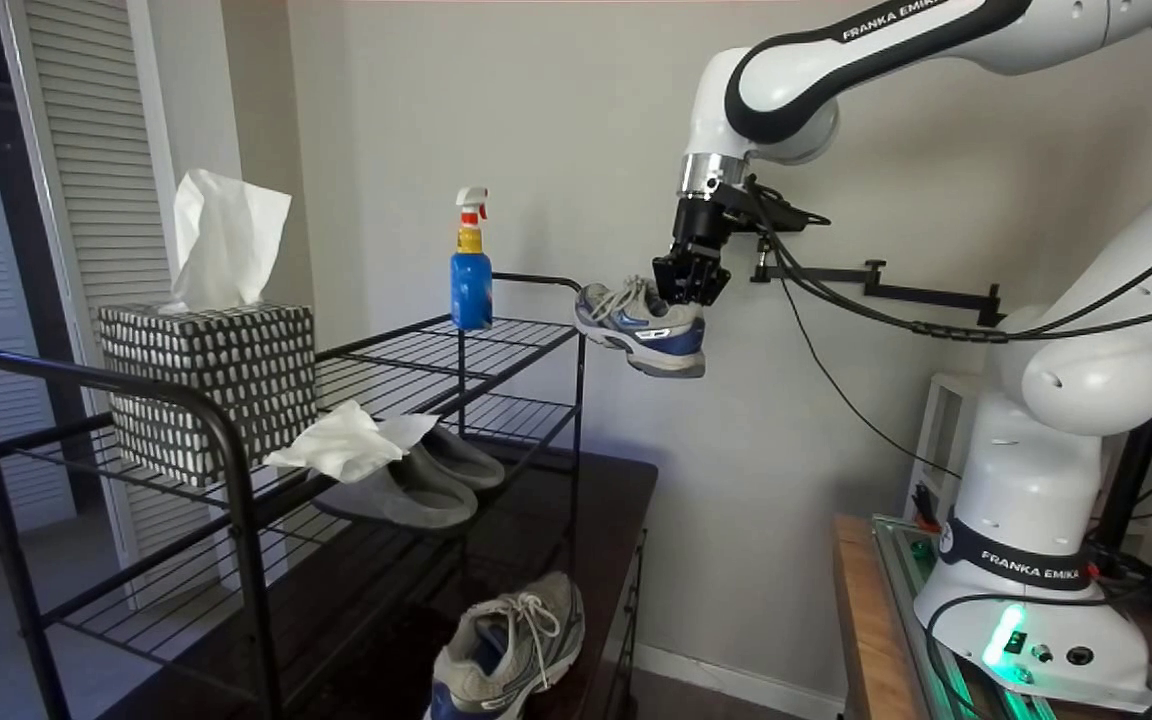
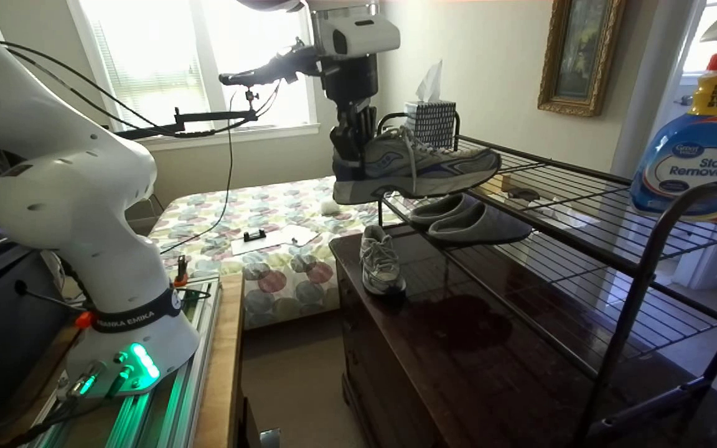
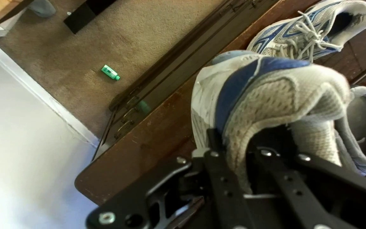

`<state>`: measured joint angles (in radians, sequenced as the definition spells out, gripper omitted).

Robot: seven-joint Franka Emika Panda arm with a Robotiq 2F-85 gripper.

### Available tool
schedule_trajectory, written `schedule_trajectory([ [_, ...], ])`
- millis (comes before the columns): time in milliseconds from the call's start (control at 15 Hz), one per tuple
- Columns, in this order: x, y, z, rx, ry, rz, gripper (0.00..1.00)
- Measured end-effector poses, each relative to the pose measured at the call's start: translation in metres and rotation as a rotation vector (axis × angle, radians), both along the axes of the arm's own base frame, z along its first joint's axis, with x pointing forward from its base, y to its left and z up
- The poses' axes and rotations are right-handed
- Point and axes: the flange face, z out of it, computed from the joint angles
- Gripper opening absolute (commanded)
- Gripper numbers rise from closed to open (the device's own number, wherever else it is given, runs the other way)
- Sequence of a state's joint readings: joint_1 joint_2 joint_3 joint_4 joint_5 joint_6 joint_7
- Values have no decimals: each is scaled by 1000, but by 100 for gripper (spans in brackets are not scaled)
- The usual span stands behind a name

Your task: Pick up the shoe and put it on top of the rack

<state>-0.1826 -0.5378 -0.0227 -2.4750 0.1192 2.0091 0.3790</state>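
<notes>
A: Gripper?

B: Gripper [image 1: 692, 290] points down, pinching the shoe [image 1: 648, 335] by its collar near the heel. Wrist view: one finger [image 3: 218, 168] outside the collar wall, another inside the shoe.

A: Where's the shoe?

B: Held in the air on the robot side of the rack [image 1: 250, 560]. Wrist view has the dresser [image 2: 421, 373] edge below it.

A: Pose?

B: Sole down, toe toward the rack and tipped slightly up, heel lower.

A: Touching the rack?

B: Can't tell. Toe overlaps the top shelf in an exterior view, so the gap doesn't read.

A: Rack contents?

B: Top shelf: tissue box [image 1: 211, 390] toward one end, spray bottle [image 1: 472, 285] toward the other, upright. Lower shelf: grey slippers [image 2: 486, 224], side by side. Loose tissue [image 1: 346, 445] in front of the box; can't tell what it rests on.

A: Other sneaker?

B: Other sneaker [image 2: 382, 261] sits upright on the dresser top, near the edge, laces up.

A: Arm?

B: Arm [image 1: 1076, 380] reaches across from the bench [image 2: 228, 323]. Base light [image 1: 1002, 635] green.
</notes>
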Motion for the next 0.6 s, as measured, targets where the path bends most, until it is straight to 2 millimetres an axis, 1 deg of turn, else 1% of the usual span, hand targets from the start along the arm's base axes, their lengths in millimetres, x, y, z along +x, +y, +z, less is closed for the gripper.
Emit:
schedule_trajectory([
  [333, 1, 0, 1, 0, -2, 5, 15],
  [400, 1, 0, 1, 0, -2, 5, 4],
  [600, 0, 0, -1, 1, 2, 6, 4],
])
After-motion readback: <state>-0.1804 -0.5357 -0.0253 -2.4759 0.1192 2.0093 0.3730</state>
